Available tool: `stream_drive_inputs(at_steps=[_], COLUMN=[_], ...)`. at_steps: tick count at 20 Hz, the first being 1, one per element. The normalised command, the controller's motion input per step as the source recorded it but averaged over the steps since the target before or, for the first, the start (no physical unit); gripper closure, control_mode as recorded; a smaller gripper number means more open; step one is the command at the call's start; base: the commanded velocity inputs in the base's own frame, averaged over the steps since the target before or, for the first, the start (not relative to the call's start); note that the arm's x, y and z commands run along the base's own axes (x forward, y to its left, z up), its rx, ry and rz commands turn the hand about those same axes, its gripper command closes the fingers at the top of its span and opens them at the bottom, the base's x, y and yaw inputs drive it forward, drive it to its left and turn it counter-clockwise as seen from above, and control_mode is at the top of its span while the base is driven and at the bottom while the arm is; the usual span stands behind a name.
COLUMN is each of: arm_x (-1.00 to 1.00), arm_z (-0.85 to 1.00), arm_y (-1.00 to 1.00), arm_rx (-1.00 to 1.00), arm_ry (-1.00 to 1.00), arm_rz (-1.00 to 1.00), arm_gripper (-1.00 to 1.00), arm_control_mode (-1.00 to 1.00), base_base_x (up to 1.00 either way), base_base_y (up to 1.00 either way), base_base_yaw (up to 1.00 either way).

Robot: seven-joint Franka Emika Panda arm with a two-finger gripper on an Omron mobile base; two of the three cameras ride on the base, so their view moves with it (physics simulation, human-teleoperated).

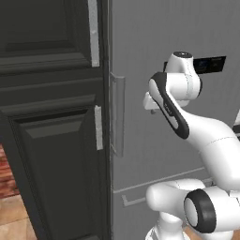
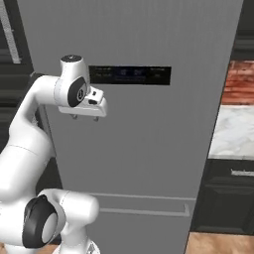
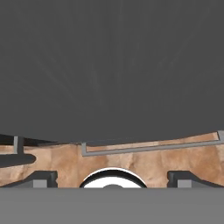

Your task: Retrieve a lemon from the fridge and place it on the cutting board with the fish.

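Fridge door shut, rigid, likely heavy; take vertical handle centre-left. Gripper spread, empty.

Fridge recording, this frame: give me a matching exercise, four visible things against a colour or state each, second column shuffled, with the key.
Things:
1. fridge door
2. gripper
3. display strip
4. cabinets

Colour or state:
A. black, panelled, silver handles
B. dark band high on the grey door
C. shut, nothing taken out yet
D. open, holding nothing

Pairs: 1-C, 2-D, 3-B, 4-A
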Motion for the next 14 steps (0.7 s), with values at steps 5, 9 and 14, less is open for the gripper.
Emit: stream_drive_inputs(at_steps=[5,9,14], arm_x=[0.00,0.00,0.00], arm_z=[0.00,0.00,0.00], arm_y=[0.00,0.00,0.00], arm_rx=[0.00,0.00,0.00], arm_ry=[0.00,0.00,0.00], arm_rz=[0.00,0.00,0.00], arm_gripper=[-1.00,-1.00,-1.00], arm_control_mode=[1.00,1.00,1.00], base_base_x=[-0.16,-0.10,-0.06], base_base_y=[0.38,0.40,0.41], base_base_yaw=[-0.24,-0.25,-0.23])
